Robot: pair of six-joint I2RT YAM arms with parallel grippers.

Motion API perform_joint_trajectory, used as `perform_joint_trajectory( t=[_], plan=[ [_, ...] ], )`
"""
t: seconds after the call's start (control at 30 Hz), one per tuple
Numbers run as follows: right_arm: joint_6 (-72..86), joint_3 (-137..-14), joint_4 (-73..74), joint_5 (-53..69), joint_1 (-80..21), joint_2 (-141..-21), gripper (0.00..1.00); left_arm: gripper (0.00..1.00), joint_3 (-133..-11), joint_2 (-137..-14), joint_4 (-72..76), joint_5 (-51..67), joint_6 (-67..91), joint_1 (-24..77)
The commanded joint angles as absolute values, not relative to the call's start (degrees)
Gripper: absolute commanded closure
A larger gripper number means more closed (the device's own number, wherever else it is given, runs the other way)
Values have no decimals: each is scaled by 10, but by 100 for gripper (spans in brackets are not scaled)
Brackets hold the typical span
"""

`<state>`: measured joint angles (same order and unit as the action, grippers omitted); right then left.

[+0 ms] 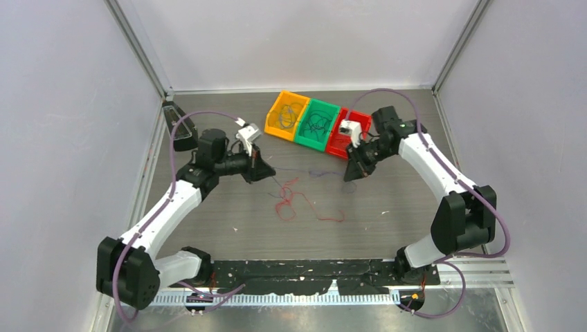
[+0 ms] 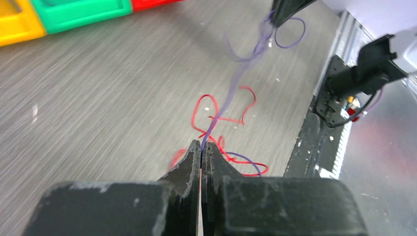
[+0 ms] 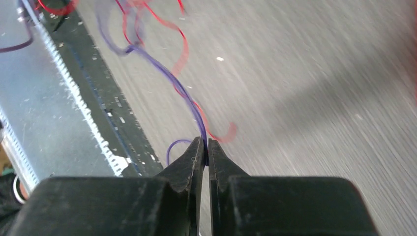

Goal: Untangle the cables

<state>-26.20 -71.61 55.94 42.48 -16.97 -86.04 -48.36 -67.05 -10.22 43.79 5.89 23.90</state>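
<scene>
Slack purple cable point(image 2: 231, 98) over red cable point(image 2: 206, 105).
Pinched at either end by left gripper point(image 2: 202, 147) and right gripper point(image 3: 206, 145), both clenched; likely lifted to slip it free.

Grey wood-grain tabletop point(image 1: 228, 232), scattered with small pale specks, possibly debris. Three open bins stand touching in a slanted row at its far side: yellow bin point(image 1: 275, 112), green bin point(image 1: 309, 143), red bin point(image 1: 334, 149). Black strip point(image 1: 311, 266) along the near edge; toothed metal rail point(image 1: 277, 299) just beyond.
</scene>
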Motion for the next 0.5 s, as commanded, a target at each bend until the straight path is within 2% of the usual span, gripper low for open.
perform_joint_trajectory(
  t=[0.0,0.27,0.47],
  plan=[
    [-333,-727,630,379,-105,-866,88,100,-471,-648,-162,459,27,176],
    [-392,-742,683,364,-28,-848,94,100,-475,-633,-180,481,5,125],
    [-367,-764,683,466,-25,-824,95,100,-501,-626,-151,526,31,168]
  ],
)
